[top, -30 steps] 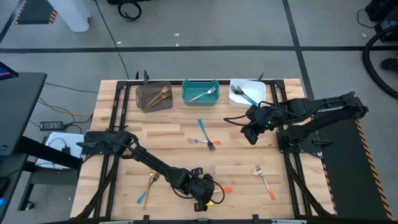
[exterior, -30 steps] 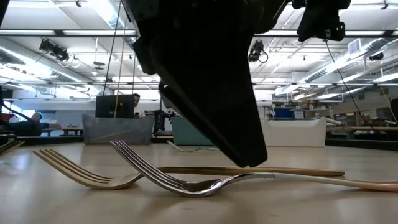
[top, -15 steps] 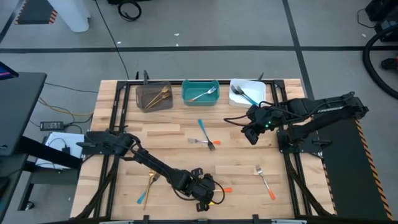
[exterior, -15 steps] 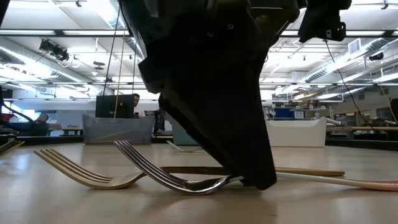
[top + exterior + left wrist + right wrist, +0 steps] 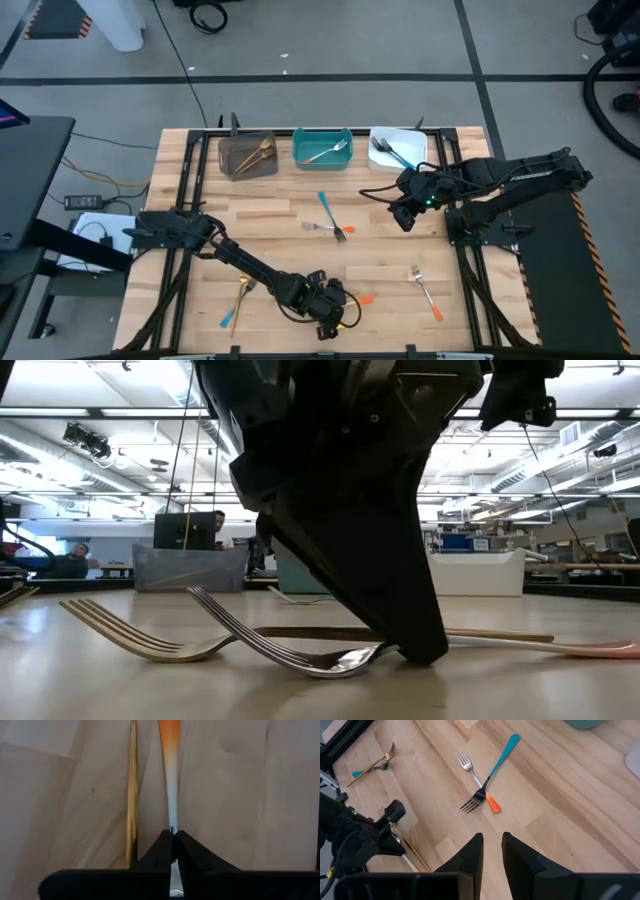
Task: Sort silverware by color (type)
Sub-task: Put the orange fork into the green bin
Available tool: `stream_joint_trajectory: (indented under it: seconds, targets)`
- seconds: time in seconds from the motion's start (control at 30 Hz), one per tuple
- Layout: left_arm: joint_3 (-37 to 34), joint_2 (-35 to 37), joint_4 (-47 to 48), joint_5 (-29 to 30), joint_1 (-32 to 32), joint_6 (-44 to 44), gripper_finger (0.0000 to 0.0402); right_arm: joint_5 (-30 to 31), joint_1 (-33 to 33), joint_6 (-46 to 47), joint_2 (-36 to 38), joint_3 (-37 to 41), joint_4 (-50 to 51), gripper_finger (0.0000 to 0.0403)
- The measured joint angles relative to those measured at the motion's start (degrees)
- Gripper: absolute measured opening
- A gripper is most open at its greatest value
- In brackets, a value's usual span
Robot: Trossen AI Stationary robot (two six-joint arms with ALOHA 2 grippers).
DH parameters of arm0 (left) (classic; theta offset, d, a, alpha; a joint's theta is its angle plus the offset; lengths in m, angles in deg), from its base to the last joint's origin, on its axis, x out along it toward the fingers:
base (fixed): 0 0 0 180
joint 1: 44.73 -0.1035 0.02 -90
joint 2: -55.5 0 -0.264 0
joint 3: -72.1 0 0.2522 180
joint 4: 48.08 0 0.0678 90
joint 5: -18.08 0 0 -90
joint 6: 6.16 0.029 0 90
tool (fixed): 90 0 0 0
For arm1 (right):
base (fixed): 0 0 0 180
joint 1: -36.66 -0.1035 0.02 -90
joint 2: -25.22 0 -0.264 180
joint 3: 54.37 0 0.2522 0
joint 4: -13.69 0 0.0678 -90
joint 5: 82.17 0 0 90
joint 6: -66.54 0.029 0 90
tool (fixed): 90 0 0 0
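Silverware, mixed lot, partly sorted: one orange-handled fork [image 5: 170, 780] lies at the near edge of the tabletop [image 5: 270, 215], its silver neck pinched between the closed fingers of the left claw [image 5: 333, 312], which reaches down low so the flat piece can be taken from the wood; the low view shows the tines [image 5: 235, 622] curling upward beside the dark claw body. A gold utensil [image 5: 132, 795] lies just beside it, parallel and apparently not in the grip, so lifting one without dragging the other looks like the risk. Further loose items: a gold and a teal-handled piece crossed [image 5: 238, 298] near the left front, a teal-handled utensil [image 5: 502, 754] crossing an orange-handled fork [image 5: 479, 787] at centre, and another orange-handled fork [image 5: 426, 290] at right front. Already sorted: gold pieces in the brown bin [image 5: 246, 155], one utensil in the teal bin [image 5: 320, 146], forks in the white bin [image 5: 398, 148], all three along the far edge. The right claw [image 5: 404, 213] hovers near the white bin, fingers slightly apart and holding nothing, evidently waiting.
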Motion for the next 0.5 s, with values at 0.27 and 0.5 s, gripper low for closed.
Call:
stream_joint_trajectory:
  seconds: [0.27, 0.5]
  targets:
    - [-0.1, 4.0, 1.1, -0.8, 0.4, 2.0, 0.0018, 0.0, 0.0, -0.1, 0.0, 0.0, 0.1, 0.0077]
    - [-0.2, 8.3, 6.0, 1.1, -1.0, 5.3, 0.0018, 0.1, 0.0, -1.6, 0.0, 0.0, 0.5, 0.0077]
